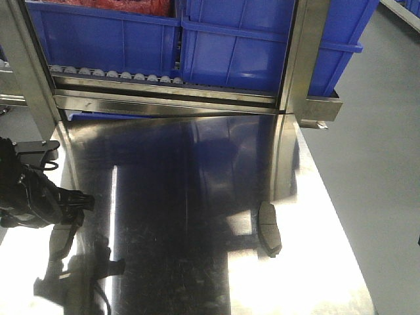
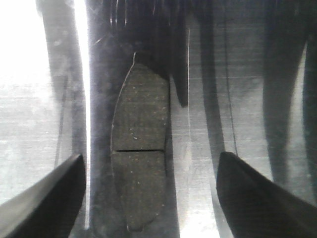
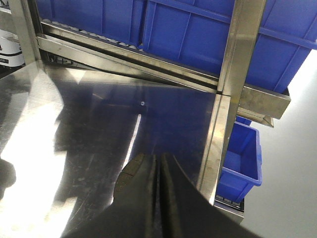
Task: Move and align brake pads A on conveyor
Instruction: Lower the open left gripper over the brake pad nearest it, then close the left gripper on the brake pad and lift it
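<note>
The left gripper hangs wide open astride a brake pad near the desk's left edge, apparently lined up to grasp it. A second brake pad lies toward the right edge. The right gripper is pinched together on nothing.

The desk is bright silver steel, crossed by fine scratches and white glare streaks, with a blue cast mirrored from the bins. Those bins, across the top of the front view, are saturated blue, and the one at upper left holds red contents. The rack beneath is dull silver, with pale grey rollers. At the centre of the left wrist view, the brake pad is dark grey with tiny pale flecks and a thin black groove across its middle. The second brake pad, at lower right of the front view, looks charcoal. The left pincer and the right pincer are matt black. The floor is plain grey.
</note>
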{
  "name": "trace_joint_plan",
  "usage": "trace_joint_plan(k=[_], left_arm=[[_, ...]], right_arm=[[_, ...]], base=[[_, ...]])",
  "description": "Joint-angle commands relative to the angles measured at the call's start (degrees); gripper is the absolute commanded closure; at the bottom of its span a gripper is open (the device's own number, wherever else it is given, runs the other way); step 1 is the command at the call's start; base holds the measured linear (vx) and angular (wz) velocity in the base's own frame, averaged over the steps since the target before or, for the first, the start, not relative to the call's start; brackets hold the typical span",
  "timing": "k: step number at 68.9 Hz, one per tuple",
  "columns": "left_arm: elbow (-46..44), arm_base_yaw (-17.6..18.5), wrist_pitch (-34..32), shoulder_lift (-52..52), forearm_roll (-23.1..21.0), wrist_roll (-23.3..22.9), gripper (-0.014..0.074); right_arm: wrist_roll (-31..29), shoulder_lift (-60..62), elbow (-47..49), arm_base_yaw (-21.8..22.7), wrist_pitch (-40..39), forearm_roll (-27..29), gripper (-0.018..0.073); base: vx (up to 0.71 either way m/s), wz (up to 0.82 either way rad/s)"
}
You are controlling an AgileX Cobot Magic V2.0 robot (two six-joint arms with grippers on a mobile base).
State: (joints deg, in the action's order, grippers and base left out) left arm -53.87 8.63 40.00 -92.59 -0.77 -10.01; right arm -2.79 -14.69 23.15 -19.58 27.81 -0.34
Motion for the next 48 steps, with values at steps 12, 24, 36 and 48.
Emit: trace_joint_plan(k=[12,24,36,48], left_arm=[[-1.6,-0.03,-1.48,-0.9,0.77,0.0,0.0083],[-1.6,-0.03,-1.72,-2.99,0.77,0.0,0.0083],[-1.6,-0.03,-2.91,-3.07,0.77,0.0,0.0084],[-1.6,-0.03,-3.21,-3.42,0.77,0.1,0.0121]], right_arm=[[-0.3,-0.57,1.48,0.13,-4.24,-0.42,0.0563],[-0.3,-0.57,1.48,0.13,-4.24,-0.42,0.0563],[-0.3,-0.57,1.48,0.13,-4.29,-0.42,0.0563],[-0.3,-0.57,1.48,0.13,-4.29,-0.42,0.0563]], base=[[0.0,0.0],[0.0,0.0],[0.0,0.0],[0.0,0.0]])
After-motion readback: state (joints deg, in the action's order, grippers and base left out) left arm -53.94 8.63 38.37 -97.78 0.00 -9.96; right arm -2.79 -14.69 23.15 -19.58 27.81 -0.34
